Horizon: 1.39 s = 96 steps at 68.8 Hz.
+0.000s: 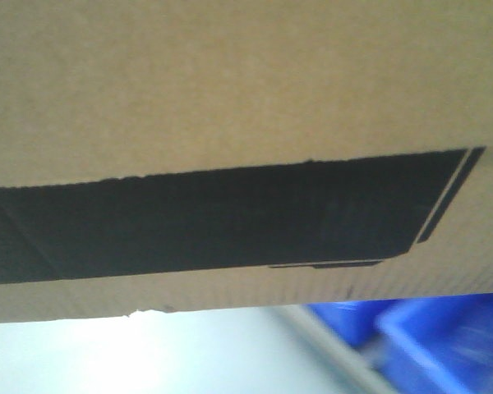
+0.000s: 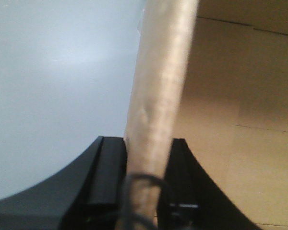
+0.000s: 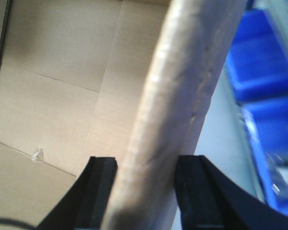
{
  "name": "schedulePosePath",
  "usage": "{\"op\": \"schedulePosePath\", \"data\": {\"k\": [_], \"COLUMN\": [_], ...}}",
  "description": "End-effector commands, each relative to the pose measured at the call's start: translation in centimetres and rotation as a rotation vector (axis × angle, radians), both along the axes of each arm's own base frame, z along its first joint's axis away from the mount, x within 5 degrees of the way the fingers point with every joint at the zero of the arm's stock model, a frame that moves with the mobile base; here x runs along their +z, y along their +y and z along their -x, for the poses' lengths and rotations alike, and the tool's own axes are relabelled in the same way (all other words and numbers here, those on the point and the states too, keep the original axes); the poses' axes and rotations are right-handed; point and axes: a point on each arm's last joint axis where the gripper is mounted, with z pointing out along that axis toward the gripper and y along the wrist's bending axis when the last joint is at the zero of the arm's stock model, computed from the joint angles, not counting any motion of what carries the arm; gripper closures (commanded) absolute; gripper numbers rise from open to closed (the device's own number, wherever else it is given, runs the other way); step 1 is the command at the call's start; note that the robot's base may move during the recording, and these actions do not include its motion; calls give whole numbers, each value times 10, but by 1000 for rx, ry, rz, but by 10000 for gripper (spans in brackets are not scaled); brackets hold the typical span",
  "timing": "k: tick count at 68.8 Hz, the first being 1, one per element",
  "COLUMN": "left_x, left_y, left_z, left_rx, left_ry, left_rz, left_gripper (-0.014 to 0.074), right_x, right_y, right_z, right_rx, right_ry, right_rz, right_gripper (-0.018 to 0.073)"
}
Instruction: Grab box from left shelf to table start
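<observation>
The brown cardboard box fills most of the front view, very close, with its black printed panel across the middle. In the left wrist view my left gripper is shut on the box's upright wall edge, one black finger outside and the other inside the box. In the right wrist view my right gripper is shut on the opposite wall edge the same way. The box's inner floor shows beside each wall. The table shows as a pale surface below the box.
Blue plastic bins of the shelf sit at lower right in the front view and at the right in the right wrist view. A grey rail runs diagonally beside them.
</observation>
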Motion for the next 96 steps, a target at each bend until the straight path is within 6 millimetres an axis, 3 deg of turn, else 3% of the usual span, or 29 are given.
{"op": "schedulePosePath", "data": {"k": [1,36,70,96], "left_x": [12,12,10,11], "left_y": [-9,-10,-27,-28], "left_z": [10,10,21,22], "left_rx": [-183,-194,-329,-336], "left_ry": [-53,-45,51,56], "left_rz": [41,55,223,232], "left_gripper": [688,688,688,688], "right_x": [20,20,20,18], "right_y": [1,1,1,1], "right_z": [-3,-3,-3,-2], "right_rx": [2,2,3,8], "right_ry": [-164,-163,-159,-139], "right_rz": [-41,-41,-39,-30], "right_gripper": [502,502,502,502]}}
